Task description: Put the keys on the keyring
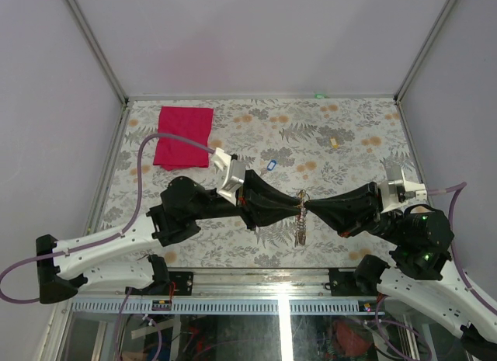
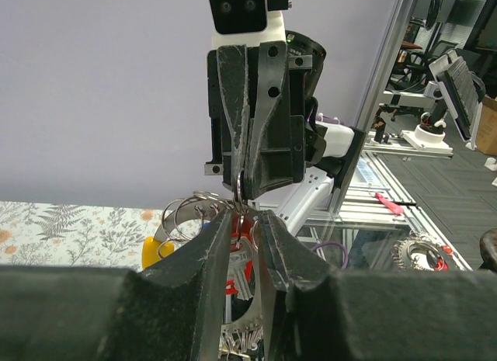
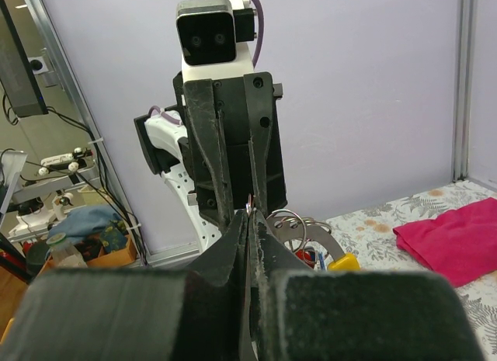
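The keyring [image 1: 300,223] hangs above the table's near middle, between both grippers, with keys dangling under it. My left gripper [image 1: 294,206] comes from the left and my right gripper [image 1: 308,206] from the right, tip to tip. In the left wrist view, my left gripper [image 2: 247,215] is partly closed around the keyring's rings, and the right gripper [image 2: 239,176] pinches a thin ring. A yellow-tagged key [image 2: 154,252] hangs on the keyring's rings [image 2: 186,202]. In the right wrist view, my right gripper [image 3: 250,218] is shut on the keyring [image 3: 311,235]. A blue-tagged key [image 1: 271,164] lies on the table.
A red cloth [image 1: 183,136] lies at the back left and also shows in the right wrist view [image 3: 454,238]. A small tan block [image 1: 334,142] sits at the back right. The table's frame edge [image 1: 256,272] runs just in front of the arms.
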You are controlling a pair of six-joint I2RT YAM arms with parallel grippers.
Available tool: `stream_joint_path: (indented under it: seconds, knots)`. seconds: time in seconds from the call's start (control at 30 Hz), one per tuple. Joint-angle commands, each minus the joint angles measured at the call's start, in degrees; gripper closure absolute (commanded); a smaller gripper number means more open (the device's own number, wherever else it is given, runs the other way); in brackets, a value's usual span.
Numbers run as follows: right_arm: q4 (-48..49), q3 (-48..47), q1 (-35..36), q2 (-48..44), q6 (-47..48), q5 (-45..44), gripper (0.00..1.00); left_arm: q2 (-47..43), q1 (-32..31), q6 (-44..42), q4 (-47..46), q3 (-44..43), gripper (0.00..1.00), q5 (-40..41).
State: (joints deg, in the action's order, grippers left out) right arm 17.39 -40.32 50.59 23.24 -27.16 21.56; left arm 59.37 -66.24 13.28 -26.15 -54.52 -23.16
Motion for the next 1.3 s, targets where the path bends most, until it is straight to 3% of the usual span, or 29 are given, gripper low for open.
stream_joint_path:
  seconds: [0.0,0.4,0.5,0.6,0.8,1.13,1.27]
  knots:
    - [3.97,-0.91,-0.03,0.37,0.18,-0.24,1.0,0.26,-0.26,0.34,-4.11,-1.29,0.79,-0.5]
    - [3.04,-0.3,-0.04,0.56,0.41,0.67,1.0,0.74,-0.29,0.52,-4.44,-2.06,0.82,-1.13]
    - [2.74,-0.28,-0.05,0.57,0.6,0.67,1.0,0.87,-0.32,0.52,-4.37,-2.1,0.87,-1.19]
    - [2.74,-0.28,-0.08,0.49,0.62,0.65,1.0,1.0,-0.36,0.52,-4.13,-2.14,0.98,-1.3]
    - [-0.42,-1.88,-0.07,-0.23,2.89,0.26,0.99,0.52,-0.34,-0.26,-1.27,-2.62,1.0,-1.03]
    - [-20.34,-9.33,0.01,-3.44,16.67,-0.26,0.6,-0.2,-0.4,-7.49,21.82,-10.58,1.0,0.18]
    - [-25.1,-9.45,-0.05,-4.87,21.62,-0.22,0.56,1.06,-0.37,-10.6,33.09,-15.15,1.0,0.34]
